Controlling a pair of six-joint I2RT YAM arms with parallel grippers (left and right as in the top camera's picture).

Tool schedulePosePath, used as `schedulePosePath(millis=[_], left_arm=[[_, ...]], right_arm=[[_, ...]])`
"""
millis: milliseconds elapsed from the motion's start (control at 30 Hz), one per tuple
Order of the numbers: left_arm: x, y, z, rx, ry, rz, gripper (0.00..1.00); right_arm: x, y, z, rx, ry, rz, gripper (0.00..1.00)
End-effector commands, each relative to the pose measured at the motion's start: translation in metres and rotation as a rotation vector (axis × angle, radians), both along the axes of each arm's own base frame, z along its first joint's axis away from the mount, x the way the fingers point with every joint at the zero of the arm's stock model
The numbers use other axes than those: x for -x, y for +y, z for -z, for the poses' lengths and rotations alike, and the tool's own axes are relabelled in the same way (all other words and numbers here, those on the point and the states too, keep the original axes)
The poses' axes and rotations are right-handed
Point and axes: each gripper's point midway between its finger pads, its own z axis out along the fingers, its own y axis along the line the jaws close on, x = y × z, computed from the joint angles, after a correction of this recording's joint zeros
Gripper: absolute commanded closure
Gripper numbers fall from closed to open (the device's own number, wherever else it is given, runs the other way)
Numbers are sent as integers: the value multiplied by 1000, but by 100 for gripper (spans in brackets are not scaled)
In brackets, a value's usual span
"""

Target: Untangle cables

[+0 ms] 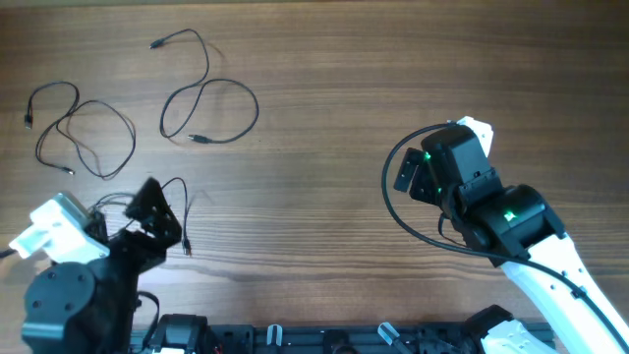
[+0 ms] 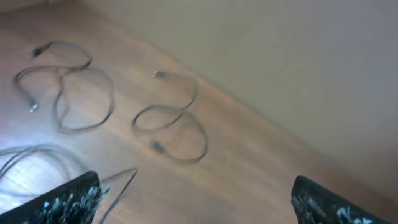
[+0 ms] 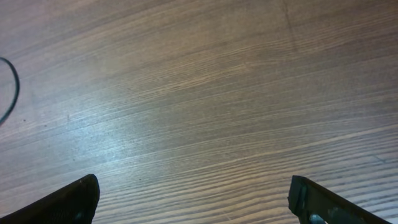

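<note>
The left gripper (image 1: 157, 211) (image 2: 196, 202) is seen at the lower left of the overhead view. Its black fingers (image 2: 68, 199) are spread wide and nothing is held between them. A thin black looped cable with a small plug (image 1: 187, 246) (image 2: 31, 155) lies just beside this gripper and is partly hidden by it from above; whether it is touched cannot be told. In the left wrist view it is seen blurred at the lower left, close to the left finger.

Further up the overhead frame, a second thin black cable in a figure-of-eight loop (image 1: 204, 87) (image 2: 177, 113) lies apart from the gripper. A third thin black cable with two loose loops (image 1: 69, 118) (image 2: 111, 96) lies at the upper left. The three cables are separate from one another on the brown wooden table (image 1: 314, 197).

The right gripper (image 1: 413, 172) (image 3: 196, 199) is seen at the right of the overhead frame. Its fingers (image 3: 68, 202) are likewise parted wide, with only bare wood grain between them. All three cables are well apart from it, in the left half of the frame.
</note>
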Motion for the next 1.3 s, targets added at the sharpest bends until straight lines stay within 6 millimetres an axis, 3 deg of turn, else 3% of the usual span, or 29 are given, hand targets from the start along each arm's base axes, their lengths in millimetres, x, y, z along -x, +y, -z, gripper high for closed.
schedulePosePath(millis=[0, 133, 267, 400, 833, 1267], left_arm=[[14, 6, 22, -29, 106, -18, 0], [34, 7, 52, -43, 253, -16, 0], [55, 11, 69, -48, 337, -28, 0], [68, 18, 62, -35, 266, -86, 0], [138, 23, 39, -16, -121, -173, 0], [142, 22, 38, -16, -126, -170, 0]], right_arm=[[-2, -3, 3, 11, 3, 21, 0], [-2, -3, 3, 11, 3, 21, 0], [-2, -3, 3, 11, 3, 22, 0], [-2, -3, 3, 11, 3, 21, 0], [-2, -3, 3, 11, 3, 21, 0], [-2, -3, 3, 10, 3, 22, 0]])
